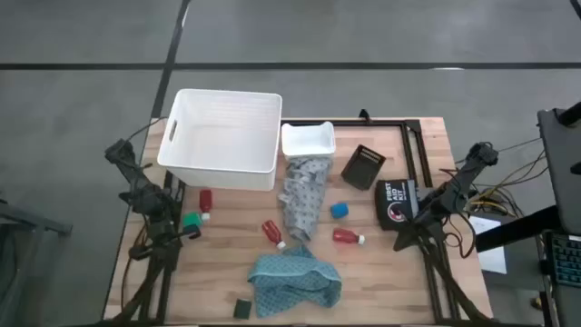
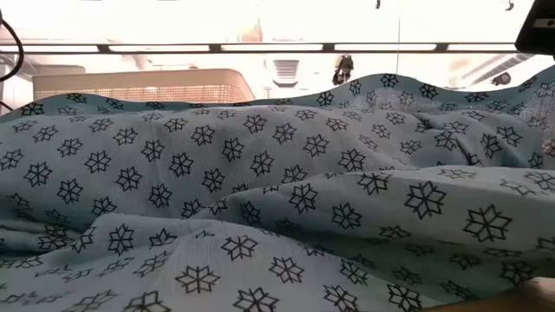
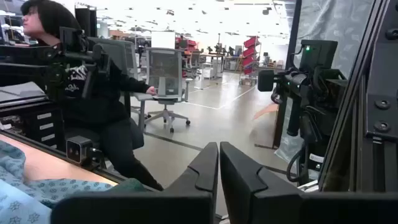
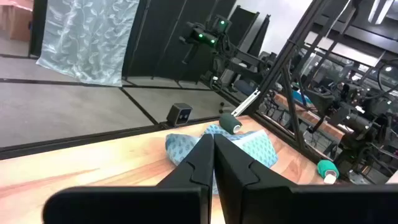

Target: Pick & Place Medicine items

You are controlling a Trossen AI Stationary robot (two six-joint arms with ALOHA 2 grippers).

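In the high view, three red bottles with white caps lie on their sides on the table: one (image 1: 205,200) by the white bin, one (image 1: 273,232) and one (image 1: 348,237) either side of the grey cloth. The blue container (image 1: 339,211) sits right of that cloth. The green container (image 1: 192,220) (image 4: 326,169) lies close to my left gripper (image 1: 184,234), which is shut (image 3: 219,168) at the table's left edge. My right gripper (image 1: 406,234) is shut (image 4: 213,158) at the right edge, beside the black first-aid pouch (image 1: 395,202). Neither touches anything.
A large white bin (image 1: 222,136) and a small white tray (image 1: 309,141) stand at the far side. The grey patterned cloth (image 1: 301,195) lies mid-table. The teal cloth (image 1: 295,277) (image 2: 277,199) is bunched at the near edge. A small dark object (image 1: 242,309) also lies there; a black box sits right of the small white tray. A seated person (image 3: 93,93) is beyond the table.
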